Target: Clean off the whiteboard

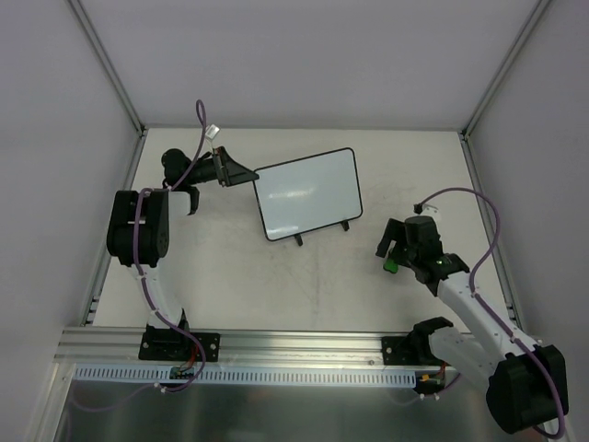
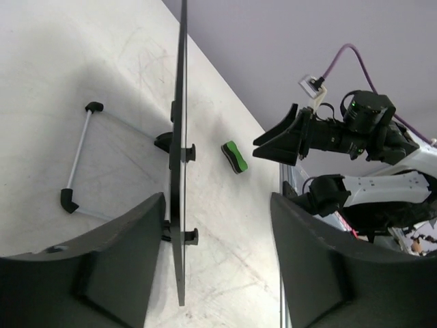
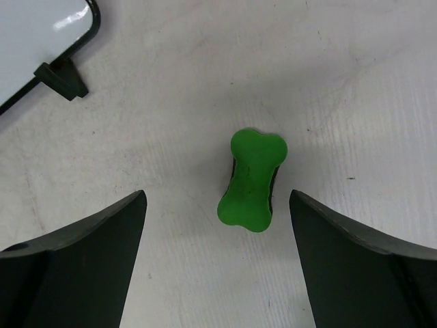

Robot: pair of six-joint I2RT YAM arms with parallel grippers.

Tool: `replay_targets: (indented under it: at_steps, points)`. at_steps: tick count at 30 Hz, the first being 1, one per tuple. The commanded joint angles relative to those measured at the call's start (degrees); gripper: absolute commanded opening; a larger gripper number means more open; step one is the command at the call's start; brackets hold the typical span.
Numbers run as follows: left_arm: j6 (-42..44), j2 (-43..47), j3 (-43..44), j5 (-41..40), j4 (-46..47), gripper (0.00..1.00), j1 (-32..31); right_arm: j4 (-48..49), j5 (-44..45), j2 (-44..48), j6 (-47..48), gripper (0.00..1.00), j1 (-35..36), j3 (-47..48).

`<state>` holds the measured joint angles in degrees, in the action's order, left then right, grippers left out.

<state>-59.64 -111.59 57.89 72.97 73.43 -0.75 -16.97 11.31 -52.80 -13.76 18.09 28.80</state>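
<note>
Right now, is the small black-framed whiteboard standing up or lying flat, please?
Lying flat: the left wrist view shows the whiteboard edge-on, propped on its black feet.

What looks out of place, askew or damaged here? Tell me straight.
Nothing spilled or damaged. The whiteboard lies flat on its feet, turned askew to the edges of the table, its face blank as far as the top view shows. The green eraser lies loose on the table between the open fingers of the right gripper, not held.

A pale, scuffed counter (image 1: 276, 295) sits between plain white walls (image 1: 304, 55) joined by grey metal corner posts (image 1: 106, 60). A slotted aluminium rail (image 1: 294, 345) runs along its near edge.
</note>
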Motion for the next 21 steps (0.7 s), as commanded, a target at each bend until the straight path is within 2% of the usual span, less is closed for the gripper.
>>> replay_targets:
  at_steps: [1, 4, 7, 11, 14, 17, 18, 20, 21]
  points:
    - [0.40, 3.31, -0.14, -0.81, 22.90, 0.65, 2.07, -0.08, 1.17, 2.43, 1.10, 0.90, -0.24, 2.84]
    - [0.05, 3.05, -0.84, -1.43, 22.90, 0.77, 3.04, -0.08, 0.91, 4.63, 0.93, 0.90, -0.24, 2.76]
    - [-0.04, 2.61, -1.28, -1.60, 22.73, 0.99, 3.83, -0.08, 1.26, 6.82, 1.45, 0.90, -0.24, 2.84]
    - [0.49, 3.22, -4.09, -4.49, 21.41, 0.99, 5.76, -0.08, 1.35, 9.37, 1.98, 0.90, -0.33, 3.02]
    - [2.67, 6.90, -7.87, -7.92, 17.64, 0.99, 7.43, -0.08, -0.93, 10.26, 3.74, 0.91, -0.33, 3.90]
    - [11.53, 17.34, -12.35, -13.71, 0.81, 0.99, 7.52, -0.69, -2.25, 9.99, 4.27, 0.94, -0.24, 5.91]
    - [17.30, 24.85, -13.32, -15.56, -11.60, 0.99, 7.26, -0.96, -2.26, 10.08, 4.09, 0.95, -0.24, 6.88]
    - [23.22, 33.24, -14.82, -23.89, -26.42, 0.99, 6.47, -1.83, -2.78, 11.48, 4.09, 0.96, -0.16, 7.67]
    - [27.43, 41.55, -15.17, -26.97, -33.19, 0.99, 5.94, -1.84, -3.22, 12.36, 4.18, 0.96, -0.16, 7.85]
